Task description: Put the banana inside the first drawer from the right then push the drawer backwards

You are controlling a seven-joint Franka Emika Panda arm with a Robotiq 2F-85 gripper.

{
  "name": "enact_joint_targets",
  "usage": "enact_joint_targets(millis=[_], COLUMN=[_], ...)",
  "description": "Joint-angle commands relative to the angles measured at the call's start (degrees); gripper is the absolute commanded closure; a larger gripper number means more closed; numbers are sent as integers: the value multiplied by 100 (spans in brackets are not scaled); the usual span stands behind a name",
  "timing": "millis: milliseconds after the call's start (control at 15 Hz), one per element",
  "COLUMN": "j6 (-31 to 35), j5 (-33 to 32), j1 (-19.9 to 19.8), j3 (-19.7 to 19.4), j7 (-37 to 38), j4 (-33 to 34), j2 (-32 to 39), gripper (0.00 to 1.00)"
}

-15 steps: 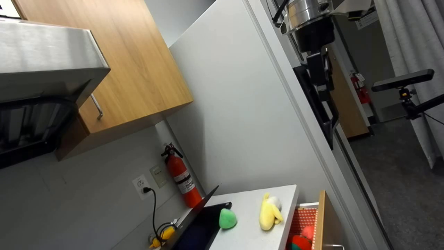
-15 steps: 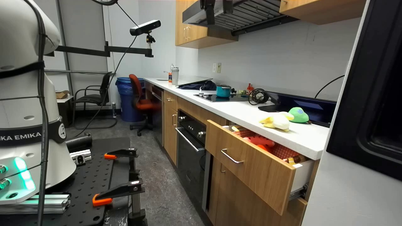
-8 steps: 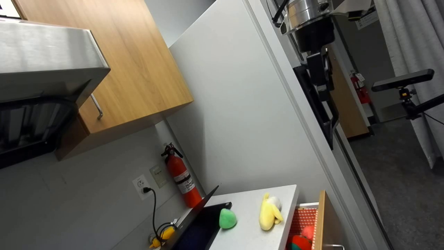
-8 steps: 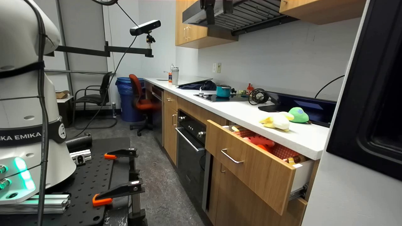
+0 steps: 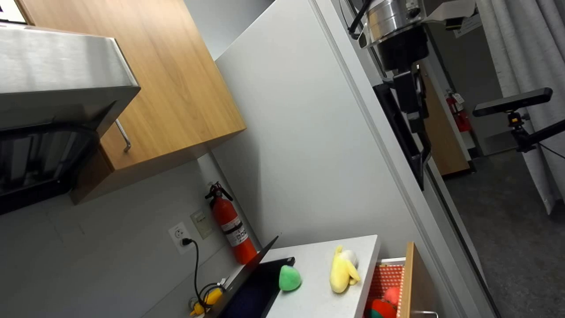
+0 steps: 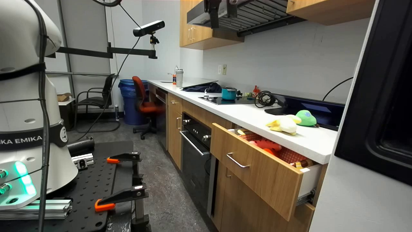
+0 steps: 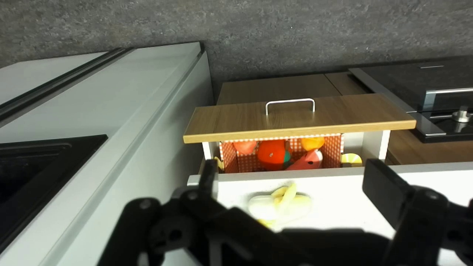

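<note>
The banana is a yellow plush, partly peeled with a white end. It lies on the white counter top in both exterior views (image 5: pixel 340 271) (image 6: pixel 285 124) and shows in the wrist view (image 7: pixel 286 207). The first drawer from the right, with a wooden front, is pulled open below the counter edge in both exterior views (image 5: pixel 421 282) (image 6: pixel 254 169) and the wrist view (image 7: pixel 295 123). My gripper (image 7: pixel 294 177) is open and empty, high above the counter, with the banana seen between its fingers. It hangs at the upper right in an exterior view (image 5: pixel 412 110).
A green plush (image 6: pixel 306 118) sits behind the banana, against a dark open case (image 5: pixel 251 293). The drawer holds a red-checked basket with an orange-red plush (image 7: pixel 271 155), a pink one (image 7: pixel 306 161) and others. A tall white panel (image 7: pixel 159 140) stands beside the drawer.
My gripper has moved slightly, a little right and down in an exterior view, within the last half second. The banana and the drawer have not moved.
</note>
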Motion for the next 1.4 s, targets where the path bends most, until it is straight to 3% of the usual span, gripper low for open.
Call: enact_joint_targets(millis=[0, 933, 1000, 1067, 1333], j6=[-43, 67, 125, 180, 609], j5=[68, 612, 644, 672, 678], j1=[31, 459, 484, 503, 554], j3=[-42, 205, 238, 269, 378], j7=[-53, -76, -58, -60, -22], j4=[-36, -521, -566, -600, -808], j2=[147, 983, 1055, 1114, 1367], gripper=[0, 0, 25, 26, 58])
